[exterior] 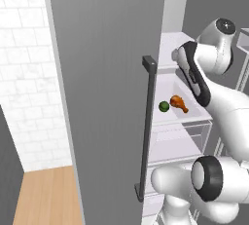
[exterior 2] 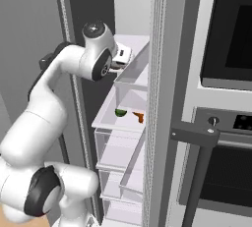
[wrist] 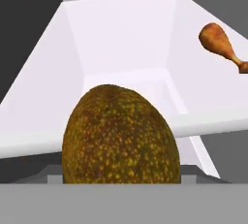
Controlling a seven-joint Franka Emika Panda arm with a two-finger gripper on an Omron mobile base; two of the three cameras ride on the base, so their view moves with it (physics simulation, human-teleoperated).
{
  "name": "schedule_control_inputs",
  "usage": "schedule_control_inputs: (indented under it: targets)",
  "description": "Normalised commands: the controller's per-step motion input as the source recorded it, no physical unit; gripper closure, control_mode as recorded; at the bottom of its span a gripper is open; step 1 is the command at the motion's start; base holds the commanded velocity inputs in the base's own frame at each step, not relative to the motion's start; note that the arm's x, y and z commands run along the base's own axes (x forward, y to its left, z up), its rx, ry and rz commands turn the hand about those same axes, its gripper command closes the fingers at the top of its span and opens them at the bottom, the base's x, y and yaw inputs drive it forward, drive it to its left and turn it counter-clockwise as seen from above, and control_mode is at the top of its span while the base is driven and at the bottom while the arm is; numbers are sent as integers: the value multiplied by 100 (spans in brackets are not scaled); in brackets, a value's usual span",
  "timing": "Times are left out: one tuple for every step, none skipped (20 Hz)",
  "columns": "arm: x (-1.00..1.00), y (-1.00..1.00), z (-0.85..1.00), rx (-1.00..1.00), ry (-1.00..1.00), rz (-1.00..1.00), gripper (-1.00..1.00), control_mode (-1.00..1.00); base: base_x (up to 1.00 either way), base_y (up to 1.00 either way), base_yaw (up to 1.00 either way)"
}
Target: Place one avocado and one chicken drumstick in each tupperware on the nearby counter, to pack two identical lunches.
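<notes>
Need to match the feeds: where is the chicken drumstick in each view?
Left base view: chicken drumstick right of centre, lying on the white shelf inside the open fridge.
Right base view: at centre, on the same shelf, below the arm's hand.
Hand view: upper right, beyond the right wall of the white bin.
Shared landmark in both base views: the green avocado just left of it.

An olive-brown avocado, speckled with yellow, looms large and close at the bottom of the hand view, blunt end up. A second, green avocado lies on a white fridge shelf, just beside an orange-brown chicken drumstick lying on its side, its thin bone end pointing away from the fruit.
</notes>
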Motion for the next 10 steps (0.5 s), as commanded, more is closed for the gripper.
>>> schedule_control_inputs:
  targets:
    - [-100,0,0,0,0,0,100,-100,0,0,0]
    - [-100,0,0,0,0,0,100,-100,0,0,0]
    - [-100,0,0,1,0,0,100,-100,0,0,0]
    - [-100,0,0,1,0,0,100,-100,0,0,0]
    - [-100,0,0,0,0,0,100,-100,0,0,0]
    - [-100,0,0,0,0,0,100,-100,0,0,0]
    - [-100,0,0,0,0,0,100,-100,0,0,0]
    - [-100,8,0,0,0,0,100,-100,0,0,0]
    - [-100,22,-3,0,0,0,100,-100,0,0,0]
    - [-100,31,-4,0,0,0,100,-100,0,0,0]
